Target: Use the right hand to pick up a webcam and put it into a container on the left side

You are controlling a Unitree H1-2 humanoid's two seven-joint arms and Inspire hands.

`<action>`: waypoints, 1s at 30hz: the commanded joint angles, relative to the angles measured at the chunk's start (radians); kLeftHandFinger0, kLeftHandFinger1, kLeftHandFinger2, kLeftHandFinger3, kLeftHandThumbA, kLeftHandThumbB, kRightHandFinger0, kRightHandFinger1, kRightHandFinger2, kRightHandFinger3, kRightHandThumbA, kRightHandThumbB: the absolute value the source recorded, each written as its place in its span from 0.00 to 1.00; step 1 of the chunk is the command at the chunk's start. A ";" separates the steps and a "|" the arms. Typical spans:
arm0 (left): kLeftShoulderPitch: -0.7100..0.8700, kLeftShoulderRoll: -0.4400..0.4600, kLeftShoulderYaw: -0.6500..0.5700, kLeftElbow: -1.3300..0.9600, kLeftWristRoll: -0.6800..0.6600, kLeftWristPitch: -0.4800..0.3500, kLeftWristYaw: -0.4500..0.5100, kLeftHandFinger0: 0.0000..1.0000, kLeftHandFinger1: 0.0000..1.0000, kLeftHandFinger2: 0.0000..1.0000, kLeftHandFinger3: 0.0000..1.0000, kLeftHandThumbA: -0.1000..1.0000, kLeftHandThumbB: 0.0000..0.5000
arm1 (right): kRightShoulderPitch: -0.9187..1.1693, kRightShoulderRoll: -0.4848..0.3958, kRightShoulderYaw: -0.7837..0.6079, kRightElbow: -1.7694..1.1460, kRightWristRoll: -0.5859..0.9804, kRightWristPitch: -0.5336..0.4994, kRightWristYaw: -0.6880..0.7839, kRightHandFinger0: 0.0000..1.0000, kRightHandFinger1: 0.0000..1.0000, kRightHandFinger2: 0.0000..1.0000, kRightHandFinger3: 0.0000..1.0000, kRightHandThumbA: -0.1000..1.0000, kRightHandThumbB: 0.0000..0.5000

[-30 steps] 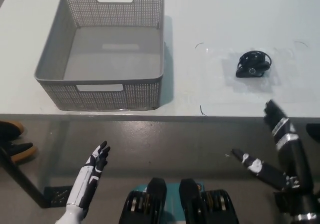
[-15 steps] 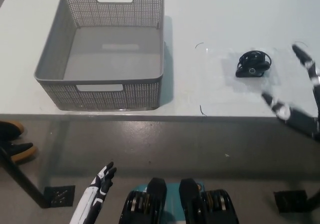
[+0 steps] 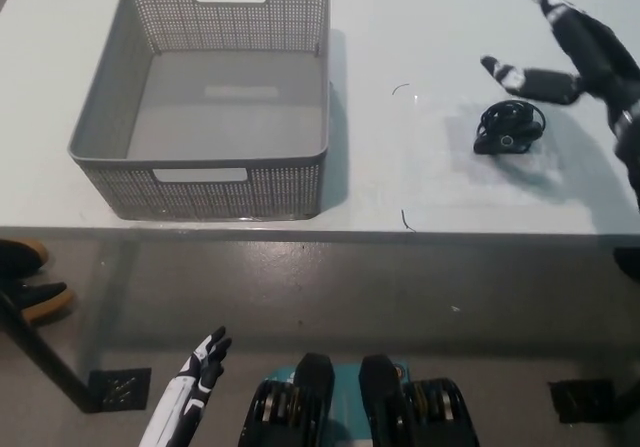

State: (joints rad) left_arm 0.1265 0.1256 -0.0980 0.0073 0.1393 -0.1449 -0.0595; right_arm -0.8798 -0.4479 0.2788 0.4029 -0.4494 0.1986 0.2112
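Observation:
A small black webcam [image 3: 508,128] with its coiled cable lies on the white table [image 3: 420,27], right of centre. My black right hand [image 3: 575,52] hovers open just above and to the right of it, fingers spread, not touching it. The grey perforated basket [image 3: 215,97] stands empty on the table's left side. My white left hand [image 3: 192,387] rests low at the bottom left, below the table edge, fingers apart and holding nothing.
The table's front edge [image 3: 320,232] runs across the middle of the picture, with grey floor below it. A dark table leg and foot [image 3: 60,372] show at the lower left, and a shoe [image 3: 25,267] at the far left.
My right hand has risen from below the table edge and swung up over the table to just beyond the webcam. The left hand has dropped lower at the bottom left.

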 commanded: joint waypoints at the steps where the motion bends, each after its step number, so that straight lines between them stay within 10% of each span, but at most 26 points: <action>1: -0.001 0.023 0.013 -0.024 0.009 -0.049 0.004 1.00 1.00 1.00 1.00 1.00 0.26 | -0.271 0.012 0.082 0.290 -0.069 0.000 0.097 1.00 1.00 1.00 1.00 0.75 0.90; 30: -0.019 0.026 0.026 -0.024 0.004 -0.058 0.005 1.00 1.00 1.00 1.00 1.00 0.20 | -0.406 0.154 0.182 0.952 -0.030 -0.091 0.109 1.00 1.00 1.00 1.00 0.88 1.00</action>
State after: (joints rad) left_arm 0.1203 0.1386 -0.0811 0.0005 0.1404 -0.1534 -0.0590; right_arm -1.2400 -0.2995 0.4612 1.3434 -0.4849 0.1356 0.2952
